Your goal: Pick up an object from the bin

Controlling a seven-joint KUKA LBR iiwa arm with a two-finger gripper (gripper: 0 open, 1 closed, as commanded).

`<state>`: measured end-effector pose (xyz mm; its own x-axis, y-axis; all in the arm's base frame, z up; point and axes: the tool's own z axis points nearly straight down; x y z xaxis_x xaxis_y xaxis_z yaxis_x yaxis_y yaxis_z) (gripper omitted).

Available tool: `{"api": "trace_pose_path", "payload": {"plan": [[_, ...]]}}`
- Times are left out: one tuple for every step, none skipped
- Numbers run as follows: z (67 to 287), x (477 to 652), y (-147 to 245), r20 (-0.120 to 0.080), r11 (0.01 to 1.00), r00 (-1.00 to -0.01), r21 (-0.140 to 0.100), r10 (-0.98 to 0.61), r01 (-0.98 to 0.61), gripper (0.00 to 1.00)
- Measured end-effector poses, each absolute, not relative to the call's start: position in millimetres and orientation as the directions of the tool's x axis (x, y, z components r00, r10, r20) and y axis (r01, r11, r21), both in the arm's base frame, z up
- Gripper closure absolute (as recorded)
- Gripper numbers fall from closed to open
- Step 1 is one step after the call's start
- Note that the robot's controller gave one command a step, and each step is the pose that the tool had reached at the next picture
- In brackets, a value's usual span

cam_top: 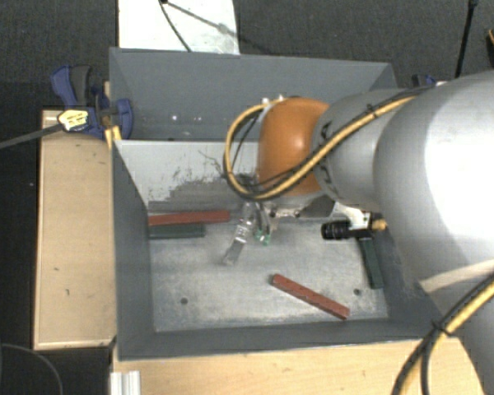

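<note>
The end effector (249, 235) hangs low over the middle of the bin (132, 245), just right of a red-brown bar (189, 217) and a dark green bar (177, 231) lying side by side. Whether it is spread or pressed together, I cannot tell.

You have a bin (173, 303) of grey sheet metal, matt, its floor speckled and its far slope scuffed. The front red-brown bar (309, 295) looks smooth and matt to you, as does the left red-brown bar (189, 217). The orange wrist cover (288, 142) is glossy, and the arm's shell (445, 163) is smooth, silvery, faintly shiny.
</note>
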<state>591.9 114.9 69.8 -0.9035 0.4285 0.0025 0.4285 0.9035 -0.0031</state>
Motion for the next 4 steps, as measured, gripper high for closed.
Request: {"api": "trace_pose_path", "payload": {"plan": [[143, 534.8, 89, -0.003, 0.891, -0.891, 0.002, 0.455, 0.455, 0.00], [69, 504.1, 12, 0.003, 0.972, -0.972, -0.003, 0.236, 0.236, 0.00], [70, 505.6, 15, -0.001, 0.971, -0.971, 0.001, 0.239, 0.239, 1.00], [257, 509.6, 6, -0.011, 0.958, -0.958, 0.003, 0.288, 0.288, 1.00]]}}
